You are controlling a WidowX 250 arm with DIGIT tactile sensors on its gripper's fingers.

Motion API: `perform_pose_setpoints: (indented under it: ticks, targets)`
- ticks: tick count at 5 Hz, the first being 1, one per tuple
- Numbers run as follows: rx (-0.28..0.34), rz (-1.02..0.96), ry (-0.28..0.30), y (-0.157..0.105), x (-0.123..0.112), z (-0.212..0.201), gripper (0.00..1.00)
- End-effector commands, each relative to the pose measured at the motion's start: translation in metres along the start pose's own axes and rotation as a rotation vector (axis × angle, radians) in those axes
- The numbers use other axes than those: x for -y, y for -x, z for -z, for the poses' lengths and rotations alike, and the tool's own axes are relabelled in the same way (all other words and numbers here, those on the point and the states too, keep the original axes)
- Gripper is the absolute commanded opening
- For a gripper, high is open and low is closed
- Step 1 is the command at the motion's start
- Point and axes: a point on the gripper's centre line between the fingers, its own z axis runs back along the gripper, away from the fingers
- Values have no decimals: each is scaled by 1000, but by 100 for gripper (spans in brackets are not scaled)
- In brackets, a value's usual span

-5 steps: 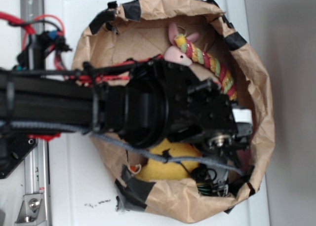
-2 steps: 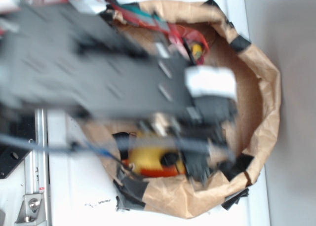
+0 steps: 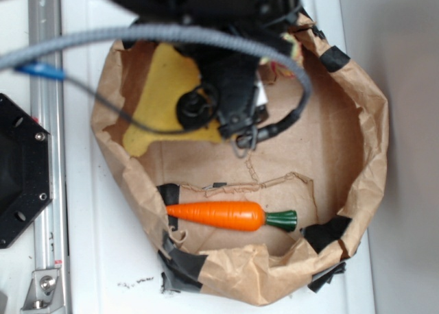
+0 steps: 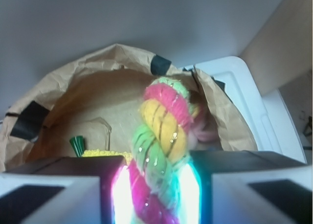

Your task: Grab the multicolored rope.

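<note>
Rope first: one multicolored rope [image 4: 161, 150], twisted red, yellow and green, stands up between the two fingers [image 4: 63, 187] of the gripper [image 4: 159, 194], which pinch it from both sides above one brown paper bag [image 3: 357, 122]. Inside the bag lie one toy carrot [image 3: 219, 215] and one yellow cloth [image 3: 161, 88].

No readable txt, labels or nos. anywhere — either view.
</note>
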Motion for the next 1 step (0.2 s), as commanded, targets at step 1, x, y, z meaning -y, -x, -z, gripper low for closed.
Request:
perform_pose_setpoints:
  ticks: [1]
  targets:
    - [50,53,-20,-6,20,8,0]
